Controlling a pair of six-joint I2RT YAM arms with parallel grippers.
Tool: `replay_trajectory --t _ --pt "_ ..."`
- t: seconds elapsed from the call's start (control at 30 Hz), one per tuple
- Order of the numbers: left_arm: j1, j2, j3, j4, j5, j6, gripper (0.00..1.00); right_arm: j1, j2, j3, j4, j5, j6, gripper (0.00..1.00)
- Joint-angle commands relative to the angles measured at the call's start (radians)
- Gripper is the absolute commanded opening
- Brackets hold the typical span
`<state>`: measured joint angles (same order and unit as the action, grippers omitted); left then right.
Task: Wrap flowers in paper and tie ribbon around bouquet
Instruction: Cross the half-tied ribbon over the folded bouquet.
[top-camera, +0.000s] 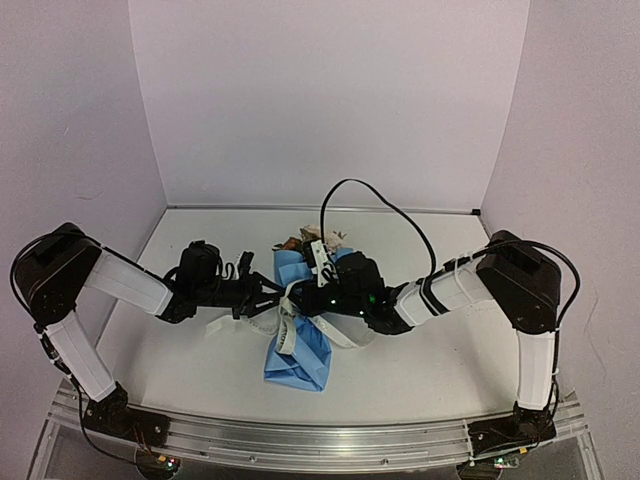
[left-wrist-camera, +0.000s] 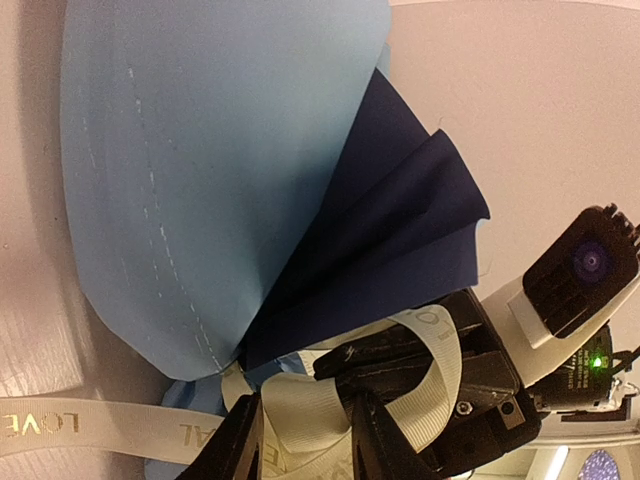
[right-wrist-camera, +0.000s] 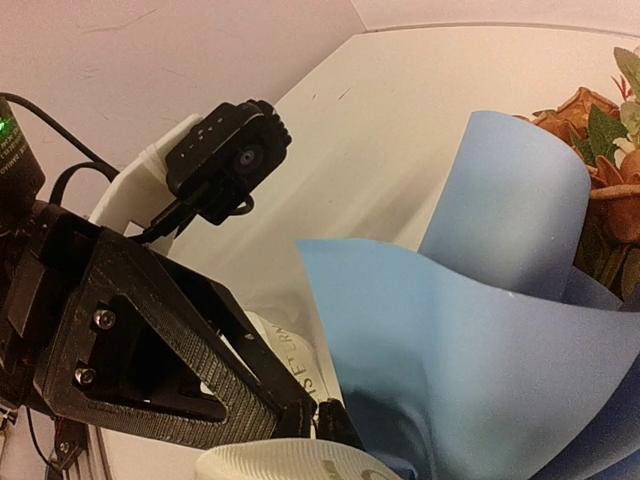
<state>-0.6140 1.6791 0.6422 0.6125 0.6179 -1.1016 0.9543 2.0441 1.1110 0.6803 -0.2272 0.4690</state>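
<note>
Mid-table (top-camera: 430, 365), the blue bouquet (top-camera: 300, 352) lies with its blooms toward the back wall. My right gripper (left-wrist-camera: 330, 365) is clenched, the ribbon (left-wrist-camera: 60, 425) looped over it; my left gripper (left-wrist-camera: 305, 408) straddles that ribbon — grip unclear.

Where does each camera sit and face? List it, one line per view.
Top external: above and behind the bases, looking down at the white table; left arm and right arm meet over the cone-shaped light-blue paper bouquet.
Left wrist: on the left arm, facing the bouquet; left pincer at the bottom.
Right wrist: on the right arm, facing the bouquet and left pincer; own fingers unclear.
Shared: both wrist views show the flat cream-white ribbon and the other arm's camera.
</note>
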Motion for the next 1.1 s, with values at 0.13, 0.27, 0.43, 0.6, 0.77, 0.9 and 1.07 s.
replay_trajectory --t 0.13,0.27,0.43,0.6,0.77,0.9,1.07 --pt "0.003 0.015 0.059 0.039 0.015 0.009 0.13 0.007 -0.01 0.007 0.045 -0.01 0.003 0.04" --pt "0.003 0.009 0.067 0.023 0.01 0.034 0.02 0.006 -0.034 -0.023 0.045 -0.002 0.002 0.04" --pt "0.002 -0.019 0.076 -0.023 -0.008 0.079 0.0 0.007 -0.076 -0.07 0.042 0.009 0.025 0.09" --pt "0.002 -0.038 0.089 -0.057 -0.006 0.12 0.0 0.013 -0.135 -0.128 0.024 0.031 0.057 0.16" --pt "0.002 -0.048 0.113 -0.1 -0.003 0.15 0.0 0.025 -0.22 -0.19 -0.029 0.081 0.054 0.26" --pt "0.002 -0.054 0.135 -0.138 0.002 0.175 0.0 0.033 -0.3 -0.198 -0.182 0.07 0.034 0.33" --pt "0.002 -0.06 0.155 -0.184 0.012 0.203 0.0 0.072 -0.375 -0.145 -0.497 0.081 -0.077 0.43"
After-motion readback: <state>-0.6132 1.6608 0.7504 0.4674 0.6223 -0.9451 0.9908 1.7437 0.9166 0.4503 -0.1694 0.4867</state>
